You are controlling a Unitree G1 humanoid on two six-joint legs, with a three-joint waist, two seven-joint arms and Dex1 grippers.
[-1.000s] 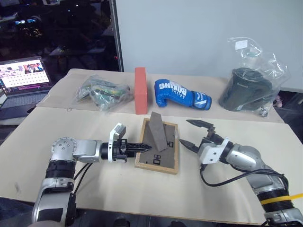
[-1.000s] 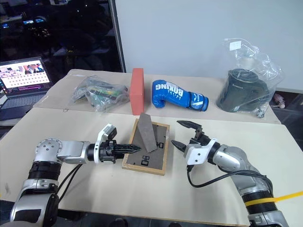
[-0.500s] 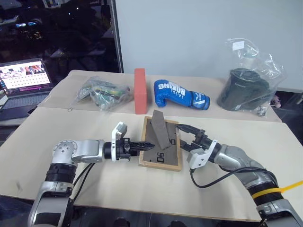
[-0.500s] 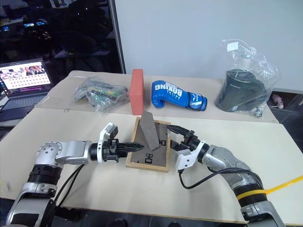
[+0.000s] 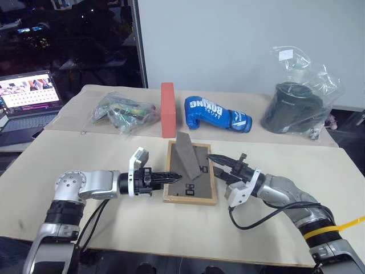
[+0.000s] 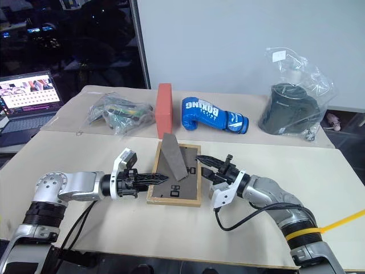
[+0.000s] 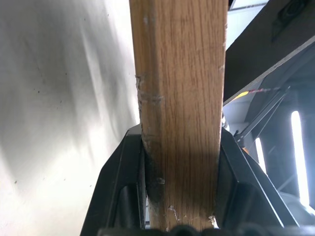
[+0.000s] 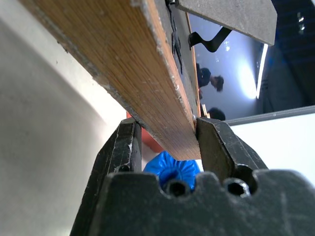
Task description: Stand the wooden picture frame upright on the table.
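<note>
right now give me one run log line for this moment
picture frame: face down above table, stand up | left end effector: clamps left edge | right end effector: clamps right edge

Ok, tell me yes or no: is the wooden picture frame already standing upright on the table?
No. The wooden picture frame is held, back up, above the table, its fold-out stand raised.

One wooden picture frame (image 5: pixel 190 175), one boxing glove (image 5: pixel 217 112), one red block (image 5: pixel 167 109), two plastic bags (image 5: pixel 122 112), one laptop (image 5: pixel 25 104).
</note>
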